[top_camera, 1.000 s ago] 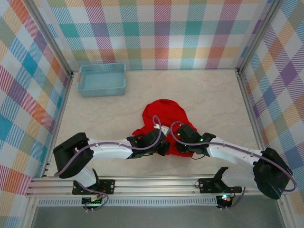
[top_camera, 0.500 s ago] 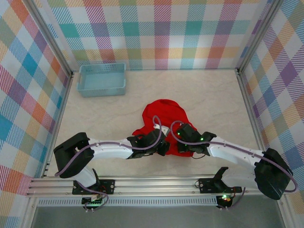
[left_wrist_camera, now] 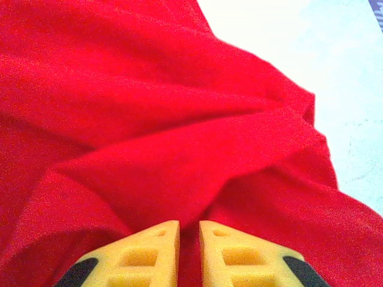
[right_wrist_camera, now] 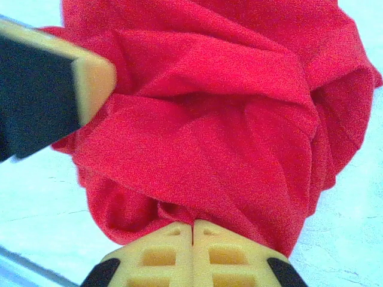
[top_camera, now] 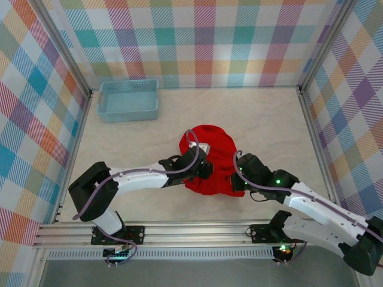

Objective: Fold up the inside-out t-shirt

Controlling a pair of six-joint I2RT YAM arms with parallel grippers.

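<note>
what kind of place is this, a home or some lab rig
Most likely a robot test cell, not a home: plaid panel walls on a metal frame, two arms bolted to a rail, and a table holding a red t-shirt and a blue basket.

Pastel plaid walls (top_camera: 203, 36) enclose a pale, marbled desk (top_camera: 269, 119).
Aluminium posts (top_camera: 63, 48) rise at the far corners; a metal rail (top_camera: 191, 234) lines the near edge under even light.

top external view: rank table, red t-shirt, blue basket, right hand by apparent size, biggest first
1. table, by far the largest.
2-3. red t-shirt and blue basket: they look about alike with the shirt bunched up, so no firm rank.
4. right hand, smallest.
</note>
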